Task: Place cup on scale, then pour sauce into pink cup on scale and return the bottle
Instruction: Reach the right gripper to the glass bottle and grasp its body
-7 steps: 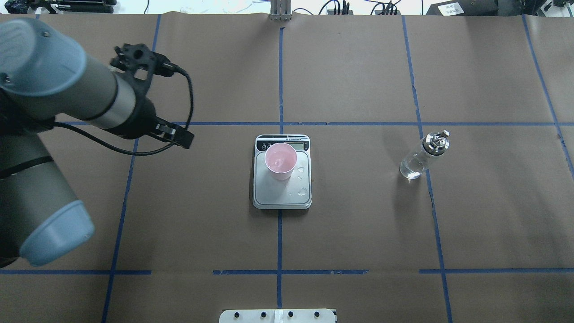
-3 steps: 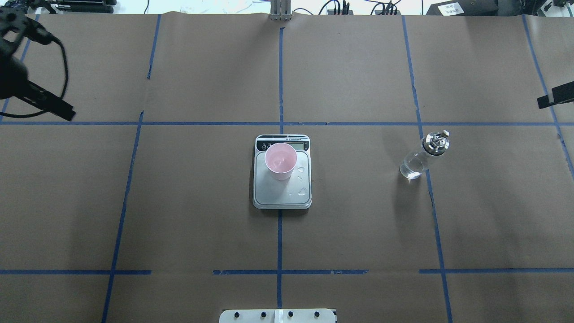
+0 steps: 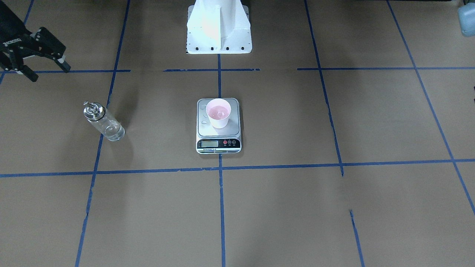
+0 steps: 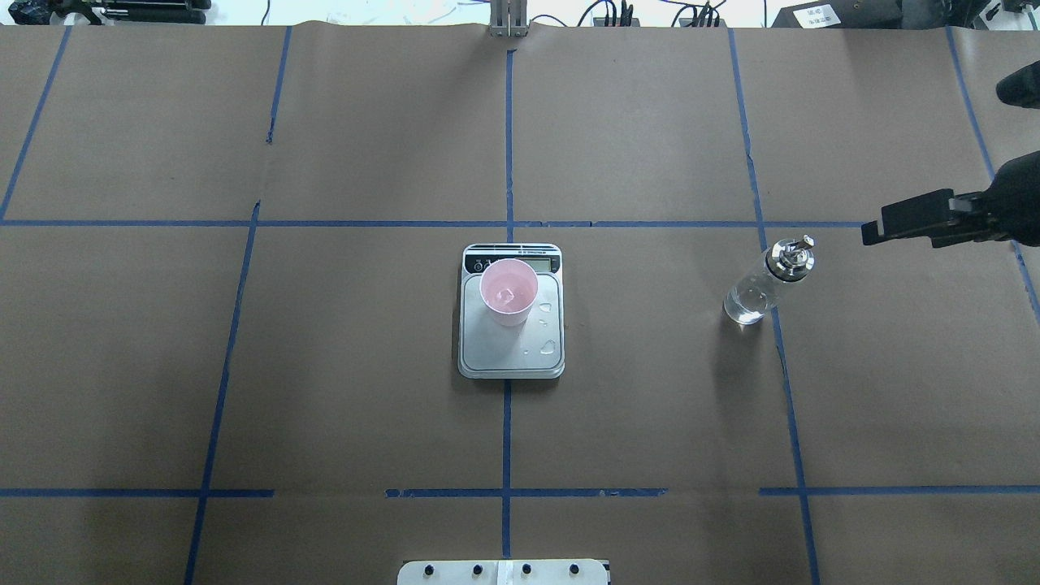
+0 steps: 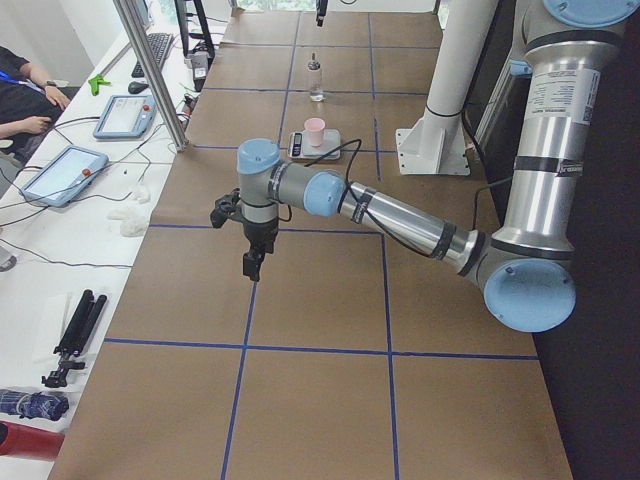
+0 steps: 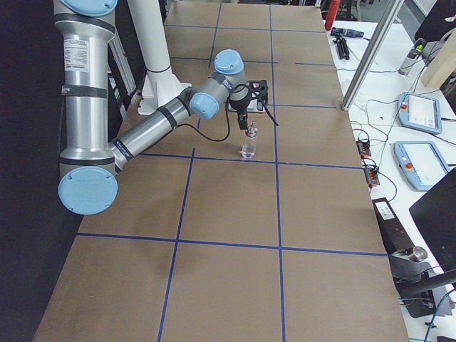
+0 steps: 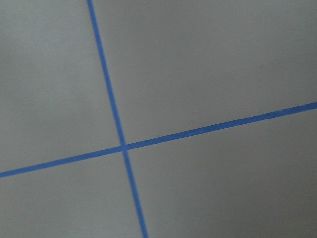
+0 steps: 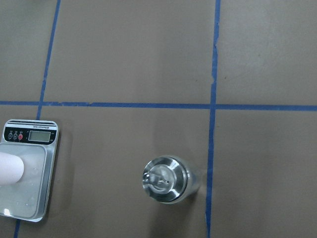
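The pink cup point(image 4: 509, 292) stands upright on the back half of the scale point(image 4: 487, 357), and clear drops lie on the platform beside it. Whether sauce is in the cup is hard to tell. The bottle point(image 4: 760, 284) with its silver cap stands upright on the paper to the right, alone. My right gripper point(image 3: 51, 73) hovers open and empty, behind and to the outside of the bottle; its wrist view looks straight down on the bottle cap point(image 8: 166, 179). My left gripper point(image 5: 252, 266) hangs over the table's left end, far from the scale; I cannot tell its state.
Brown paper with blue tape lines point(image 4: 507, 146) covers the table. The robot's white base point(image 3: 218, 27) stands in front of the scale. Tablets and cables point(image 5: 70, 170) lie past the far edge, where a person sits.
The left arm has swung out of the overhead view to the left. The right gripper has come in from the right edge toward the bottle. Cup, scale and bottle have not moved.
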`<state>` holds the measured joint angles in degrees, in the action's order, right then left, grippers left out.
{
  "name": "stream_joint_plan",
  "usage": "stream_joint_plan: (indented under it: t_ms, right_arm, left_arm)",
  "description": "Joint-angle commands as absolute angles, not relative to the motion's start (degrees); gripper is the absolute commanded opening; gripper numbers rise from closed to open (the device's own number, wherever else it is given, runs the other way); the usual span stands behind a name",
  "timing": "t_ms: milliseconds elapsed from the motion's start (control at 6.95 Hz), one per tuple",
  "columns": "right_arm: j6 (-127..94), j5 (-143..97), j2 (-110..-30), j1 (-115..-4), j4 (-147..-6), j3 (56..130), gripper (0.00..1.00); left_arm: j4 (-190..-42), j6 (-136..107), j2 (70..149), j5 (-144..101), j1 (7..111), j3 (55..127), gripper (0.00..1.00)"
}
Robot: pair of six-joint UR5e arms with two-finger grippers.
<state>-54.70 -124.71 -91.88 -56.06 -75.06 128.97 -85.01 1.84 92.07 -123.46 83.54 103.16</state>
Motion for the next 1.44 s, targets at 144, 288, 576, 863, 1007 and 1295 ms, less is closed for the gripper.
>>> stream_joint_plan:
  t_ms: [144,288,576,863,1007,1295]
  right_arm:
    - [-69.0,-97.0,-92.5,-34.8,-75.0,132.7,1.0]
    - [-71.9,-87.3,-94.4,-27.8,-75.0,132.7,1.0]
    - [-78.5,-72.0,-95.1,-17.8,-74.7,131.6,1.0]
    - [-78.6,-64.9,-95.8,-16.5,-63.5,122.8,1.0]
    - [-78.0,-61.8,-95.9,-16.4,-57.6,117.7,1.0]
    - [-77.9,-55.5,-95.9,-16.3,-53.5,112.7,1.0]
  left_arm:
    - [-85.3,6.9,89.4,-124.4,86.7,101.6,1.0]
    - [-85.3,6.7,89.3,-126.5,86.7,101.4,1.0]
    - [-85.3,6.4,89.0,-128.4,86.7,101.0,1.0]
    - [-85.3,6.3,87.9,-128.7,86.7,101.3,1.0]
    - [-85.3,6.3,88.0,-128.7,86.7,101.5,1.0]
    - [-85.3,6.3,88.0,-128.7,86.7,101.7,1.0]
